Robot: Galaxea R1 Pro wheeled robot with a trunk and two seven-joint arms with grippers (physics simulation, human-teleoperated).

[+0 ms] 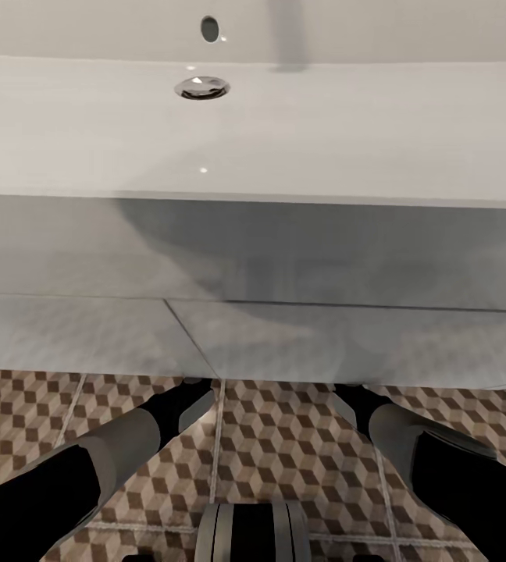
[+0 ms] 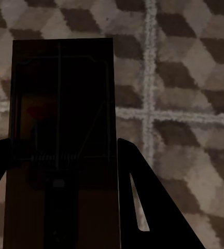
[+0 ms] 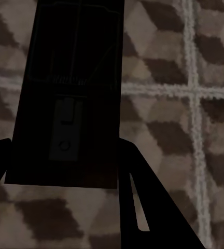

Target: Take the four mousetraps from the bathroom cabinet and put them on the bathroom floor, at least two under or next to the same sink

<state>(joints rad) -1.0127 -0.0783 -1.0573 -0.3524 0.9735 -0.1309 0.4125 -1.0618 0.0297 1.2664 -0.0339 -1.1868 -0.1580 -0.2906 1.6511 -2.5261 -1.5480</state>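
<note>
1. In the head view, the white sink [image 1: 284,133] takes the far and middle part of the scene, and its round metal drain [image 1: 201,87] and a dark overflow hole [image 1: 210,29] sit to the left of center.
2. Below the rim, the flat white vanity front [image 1: 89,336] comes down to the floor [image 1: 284,437], which has a brown, beige and white cube pattern with pale grout lines.
3. Both arms reach forward and go under the lower edge of the vanity: the left arm [image 1: 128,445] on the left and the right arm [image 1: 417,437] on the right, so from the head the tools are hidden.
4. In the left wrist view, the left tool [image 2: 63,176] is pinching a mousetrap [image 2: 60,104]; the dark fingers [image 2: 143,207] stand at both sides of the slab and touch its edges.
5. This trap is a dark brown rectangle with a wire spring across it and a small red spot, and the tiled floor is seen behind it with a grout cross to one side.
6. In the right wrist view, the right tool [image 3: 65,176] is pinching a second mousetrap [image 3: 73,78] between its dark fingers [image 3: 138,207], with a grey metal plate and a wire spring seen on its face.
7. Behind this trap is also the cube tile with a grout cross.
8. I cannot tell if either trap touches the floor.
</note>
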